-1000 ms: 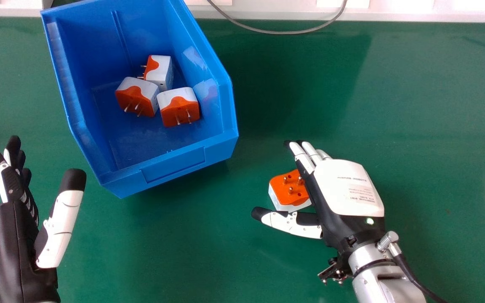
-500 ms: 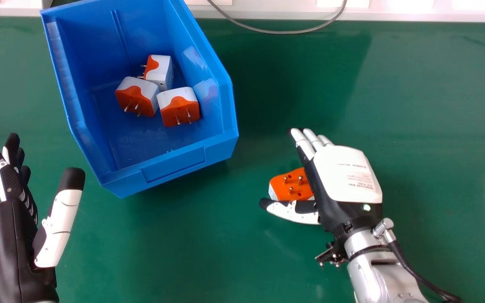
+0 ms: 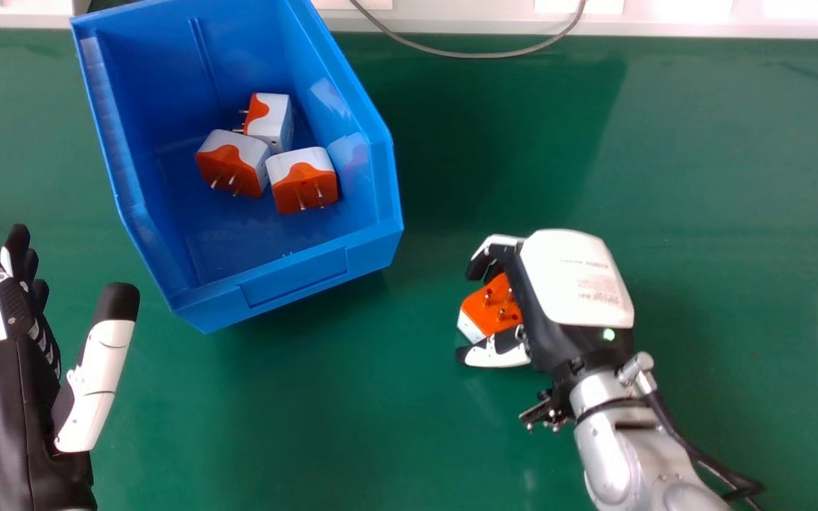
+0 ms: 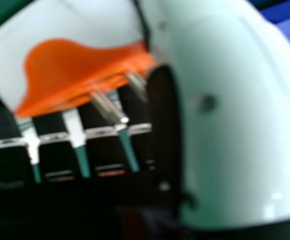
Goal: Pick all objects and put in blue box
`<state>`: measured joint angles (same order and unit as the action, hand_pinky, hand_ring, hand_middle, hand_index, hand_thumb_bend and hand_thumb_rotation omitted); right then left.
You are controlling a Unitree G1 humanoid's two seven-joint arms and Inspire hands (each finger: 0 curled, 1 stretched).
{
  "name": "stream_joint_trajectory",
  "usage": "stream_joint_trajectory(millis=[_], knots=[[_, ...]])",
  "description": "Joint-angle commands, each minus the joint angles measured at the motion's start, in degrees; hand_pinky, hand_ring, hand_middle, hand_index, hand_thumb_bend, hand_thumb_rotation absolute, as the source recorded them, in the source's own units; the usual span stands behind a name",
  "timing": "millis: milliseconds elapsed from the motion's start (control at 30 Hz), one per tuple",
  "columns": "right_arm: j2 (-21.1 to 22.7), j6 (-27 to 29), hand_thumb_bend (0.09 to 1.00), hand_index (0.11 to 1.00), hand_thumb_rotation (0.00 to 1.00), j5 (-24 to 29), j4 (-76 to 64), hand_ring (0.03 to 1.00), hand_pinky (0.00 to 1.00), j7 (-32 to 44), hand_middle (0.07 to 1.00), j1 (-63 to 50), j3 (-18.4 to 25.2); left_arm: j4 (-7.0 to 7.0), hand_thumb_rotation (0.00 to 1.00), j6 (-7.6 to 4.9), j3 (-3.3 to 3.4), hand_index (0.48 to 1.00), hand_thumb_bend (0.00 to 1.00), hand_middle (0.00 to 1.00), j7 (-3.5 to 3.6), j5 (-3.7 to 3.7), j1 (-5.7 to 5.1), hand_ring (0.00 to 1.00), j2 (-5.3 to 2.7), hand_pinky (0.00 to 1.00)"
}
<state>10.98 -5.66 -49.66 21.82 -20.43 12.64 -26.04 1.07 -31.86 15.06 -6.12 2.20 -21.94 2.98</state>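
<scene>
Robot hand (image 3: 576, 277) clasps an adapter (image 3: 487, 312), box wall (image 3: 292, 280) between it and three others (image 3: 302, 186).

Bright light casts a soft shadow beside the blue box (image 3: 292, 277).

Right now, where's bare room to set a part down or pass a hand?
Green table: between left hand and right hand, nearer than the blue box; right of the box, short of the cable. Box floor: near side of three plugs. Crowded: around those, and at the right hand, fingers curled round another plug.
</scene>
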Motion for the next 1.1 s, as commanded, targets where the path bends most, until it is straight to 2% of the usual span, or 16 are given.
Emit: stream_joint_trajectory(millis=[0, 133, 333, 567, 833, 1067], knots=[[0.23, -0.51, 0.496, 0.553, 0.0, 0.74, -1.56, 0.436, 0.35, 1.3, 0.496, -0.66, 0.0, 1.59, 0.76, -0.57, 0.38, 1.0, 0.85, 1.0, 0.14, -0.08, -0.15, 1.0, 0.4, 1.0], [0.08, -0.47, 0.494, 0.552, 0.0, 1.85, -2.6, 0.433, 0.34, 2.16, 0.498, -0.84, 0.4, 1.66, 0.76, -0.41, 0.4, 1.0, 0.85, 1.0, 0.13, -0.07, -0.22, 1.0, 0.44, 1.0], [0.12, -0.17, 0.493, 0.553, 0.0, 2.83, -4.47, 0.432, 0.34, 1.99, 0.5, -1.31, 0.62, 2.61, 0.76, 0.19, 0.21, 1.0, 0.85, 1.0, 0.17, -0.04, -0.68, 1.0, 0.22, 1.0], [0.93, -0.46, 0.49, 0.558, 0.0, 2.32, -13.41, 0.43, 0.34, 3.38, 0.506, -4.25, 1.07, 3.3, 0.75, 0.47, 0.08, 1.0, 0.86, 1.0, 0.19, 0.02, -1.07, 1.0, 0.08, 1.0], [3.7, 1.16, 0.484, 0.577, 0.0, 3.43, -31.7, 0.424, 0.32, 8.98, 0.507, -12.35, 2.63, 3.37, 0.75, 0.96, 0.03, 1.0, 0.86, 1.0, -0.24, 0.88, -0.74, 1.0, 0.12, 1.0], [7.52, 8.68, 0.488, 0.558, 0.0, 6.05, -41.29, 0.426, 0.34, 13.45, 0.487, -18.55, 2.36, 3.03, 0.75, 1.28, 0.05, 1.0, 0.86, 1.0, -0.52, 1.94, 0.01, 1.0, 0.33, 1.0]])
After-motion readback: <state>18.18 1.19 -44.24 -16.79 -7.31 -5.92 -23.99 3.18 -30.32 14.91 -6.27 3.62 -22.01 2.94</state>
